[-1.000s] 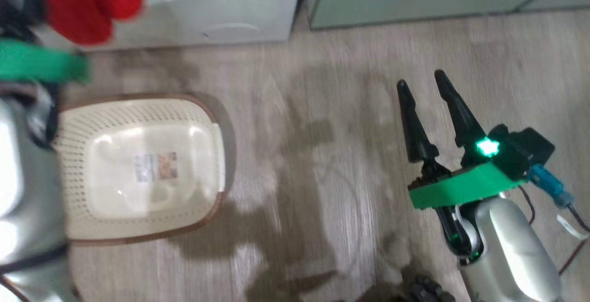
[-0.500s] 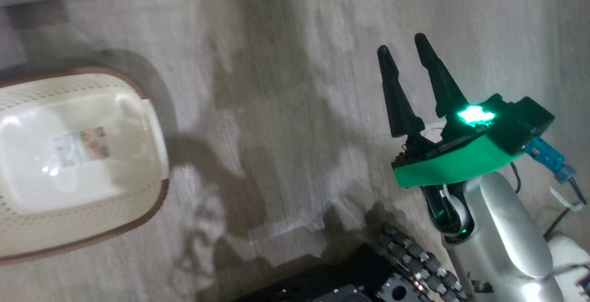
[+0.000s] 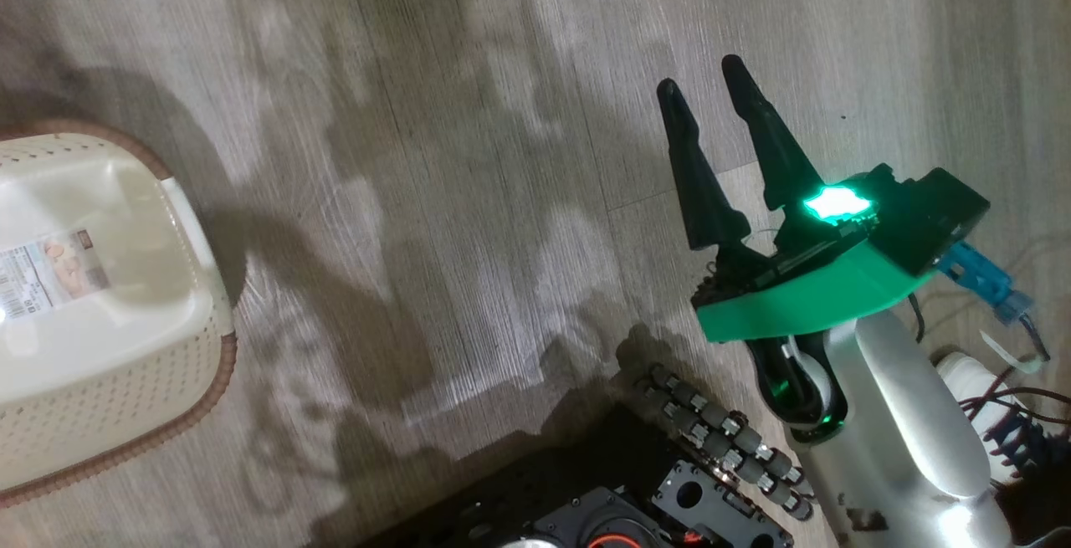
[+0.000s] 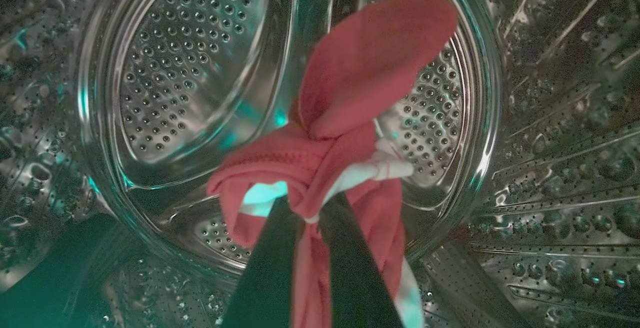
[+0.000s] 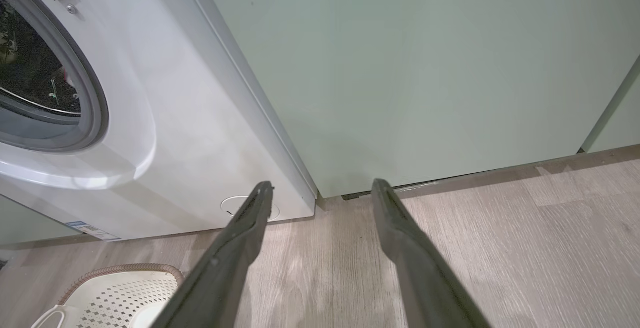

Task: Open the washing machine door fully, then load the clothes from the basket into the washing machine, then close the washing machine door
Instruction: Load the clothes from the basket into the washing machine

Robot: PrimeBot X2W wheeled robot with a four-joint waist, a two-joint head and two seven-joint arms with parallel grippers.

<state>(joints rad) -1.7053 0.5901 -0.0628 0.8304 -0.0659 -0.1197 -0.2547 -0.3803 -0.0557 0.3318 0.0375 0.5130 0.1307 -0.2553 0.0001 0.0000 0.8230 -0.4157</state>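
Observation:
In the left wrist view my left gripper (image 4: 310,210) is shut on the red and white clothes (image 4: 360,97), held inside the steel drum (image 4: 190,62) of the washing machine. My right gripper (image 3: 703,92) stands open above the floor, holding nothing, also seen in the right wrist view as my right gripper (image 5: 322,188). The cream basket (image 3: 125,347) sits on the floor at the left with only its label (image 3: 42,268) inside. The washing machine (image 5: 165,132) shows its white front, grey gasket (image 5: 95,107) and open mouth; the door is out of view.
A pale green cabinet (image 5: 425,67) stands right of the machine. Wood-look floor (image 3: 468,155) lies between basket and right arm. My dark wheeled base (image 3: 636,498) shows at the bottom; cables (image 3: 1012,397) trail at the lower right.
The head camera has swung down and right: the machine, red clothes and left arm left its view and the basket slid left. The right gripper stays open.

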